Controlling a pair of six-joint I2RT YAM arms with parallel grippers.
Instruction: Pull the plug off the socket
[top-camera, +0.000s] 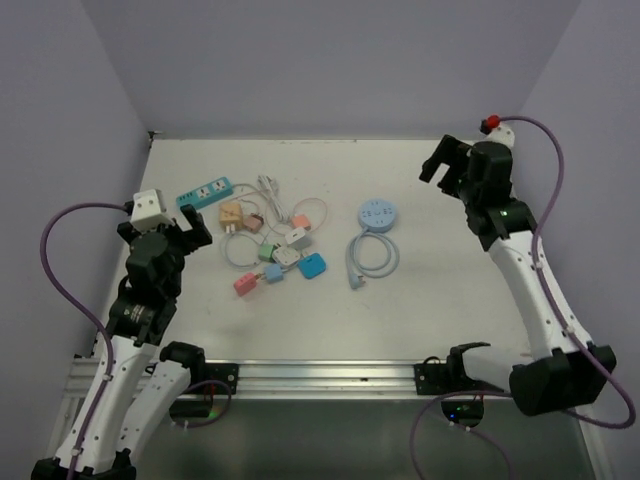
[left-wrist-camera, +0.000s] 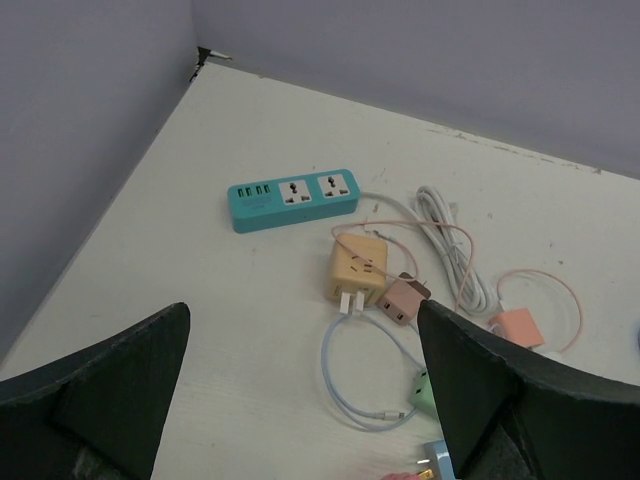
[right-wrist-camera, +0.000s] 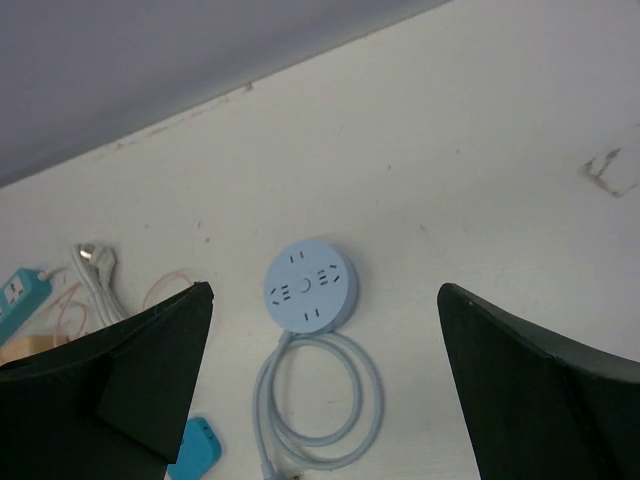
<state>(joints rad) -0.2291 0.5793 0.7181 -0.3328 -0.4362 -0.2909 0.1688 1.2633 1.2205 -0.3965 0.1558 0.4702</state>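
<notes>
A teal power strip (top-camera: 204, 192) lies at the back left, its sockets bare in the left wrist view (left-wrist-camera: 293, 197). Beside it a yellow cube socket (left-wrist-camera: 357, 268) has a brown plug block (left-wrist-camera: 403, 300) touching its corner; whether it is plugged in, I cannot tell. A round blue socket (top-camera: 376, 213) with a coiled cord lies mid-table, with no plug in it (right-wrist-camera: 311, 283). My left gripper (top-camera: 165, 232) is open and empty, above the table near the strip (left-wrist-camera: 303, 310). My right gripper (top-camera: 445, 165) is open and empty, high above the table, to the right of the round socket (right-wrist-camera: 325, 290).
A cluster of small adapters lies mid-left: orange (top-camera: 300, 221), green (top-camera: 267, 251), pink (top-camera: 246, 284), blue (top-camera: 312, 265) and white (top-camera: 297, 238). A white cable bundle (left-wrist-camera: 450, 240) and thin looped cords run among them. Purple walls close the back and sides.
</notes>
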